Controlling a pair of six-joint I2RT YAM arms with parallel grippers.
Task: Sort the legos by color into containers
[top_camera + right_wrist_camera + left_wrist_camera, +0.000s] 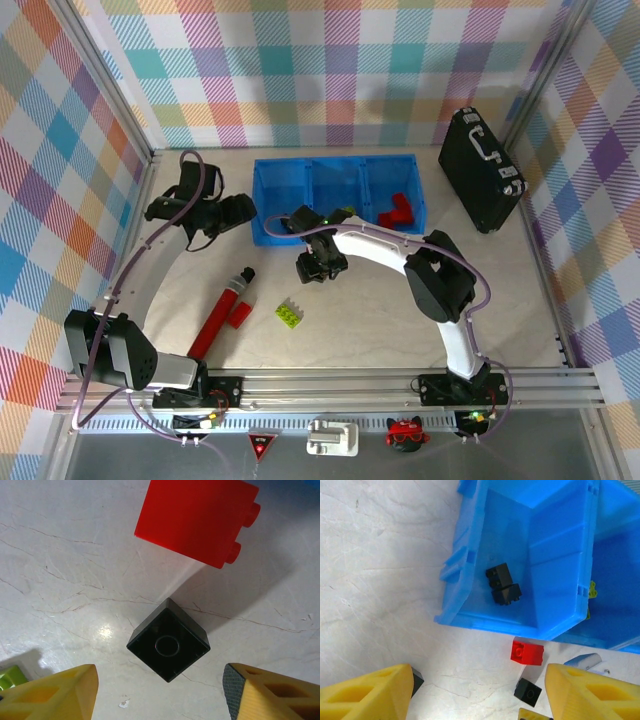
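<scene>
Right gripper [160, 682] astride black lego [168, 645].

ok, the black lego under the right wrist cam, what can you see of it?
The black lego is a small glossy plastic brick, square top, hollow underside facing up with one round tube in the middle. It rests flat on the pale veined table, turned cornerwise to the camera. The right gripper hovers over it, yellow fingers open to either side, not touching. A red lego lies close by, apart from it.
</scene>
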